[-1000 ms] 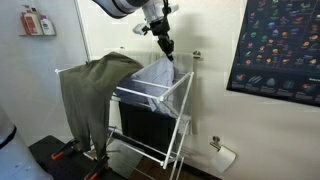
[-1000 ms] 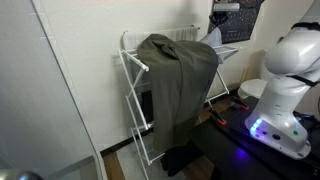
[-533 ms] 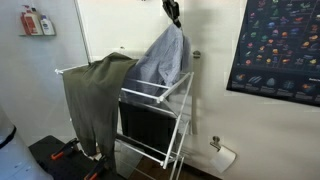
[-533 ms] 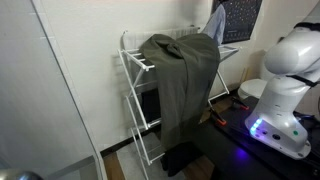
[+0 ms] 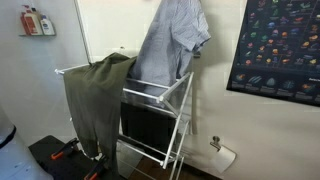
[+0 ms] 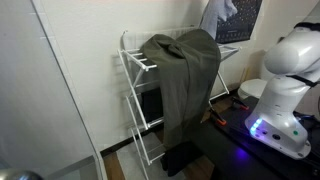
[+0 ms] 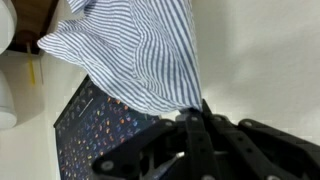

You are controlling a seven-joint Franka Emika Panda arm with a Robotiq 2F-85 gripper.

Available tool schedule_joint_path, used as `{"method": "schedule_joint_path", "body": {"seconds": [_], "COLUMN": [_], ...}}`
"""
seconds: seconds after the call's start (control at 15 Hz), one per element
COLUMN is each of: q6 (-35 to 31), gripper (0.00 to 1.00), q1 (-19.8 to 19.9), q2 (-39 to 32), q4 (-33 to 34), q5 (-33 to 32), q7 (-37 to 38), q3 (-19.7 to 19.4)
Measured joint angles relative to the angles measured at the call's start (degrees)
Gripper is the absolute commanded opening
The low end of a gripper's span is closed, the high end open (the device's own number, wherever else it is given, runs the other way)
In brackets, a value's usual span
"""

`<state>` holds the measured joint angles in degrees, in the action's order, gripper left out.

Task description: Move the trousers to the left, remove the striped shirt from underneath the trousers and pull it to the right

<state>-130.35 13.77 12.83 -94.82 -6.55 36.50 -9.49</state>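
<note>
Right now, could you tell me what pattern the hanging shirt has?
The shirt has fine blue-and-white stripes, clearest in the wrist view.

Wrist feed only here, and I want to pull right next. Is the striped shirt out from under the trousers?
Observer: Not fully. In an exterior view the striped shirt is lifted, but its lower part is still under the trousers.
Operator: Gripper looks shut on it. Trousers secure?
Observer: They are draped over one end of the drying rack, with the legs hanging toward the floor.
Operator: Shirt hem clear of the rack?
Observer: In an exterior view the hem hangs about level with the top rail. I cannot tell whether it touches.
</note>
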Motion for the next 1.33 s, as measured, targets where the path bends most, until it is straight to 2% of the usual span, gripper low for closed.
{"method": "schedule_joint_path", "body": {"seconds": [0.33,0.67,1.33], "q6": [0.7,1.5,17.3], "gripper": [0.03,0.03,0.04], "q1": [0.0,0.3,2.5], "q2": [-2.7,-6.0,-10.0], "q4": [3.5,3.4,0.8], "q5": [-0.1,-0.1,-2.1], "q7": [1.0,1.0,-1.5], "q3": [1.0,-0.8,-5.7]}}
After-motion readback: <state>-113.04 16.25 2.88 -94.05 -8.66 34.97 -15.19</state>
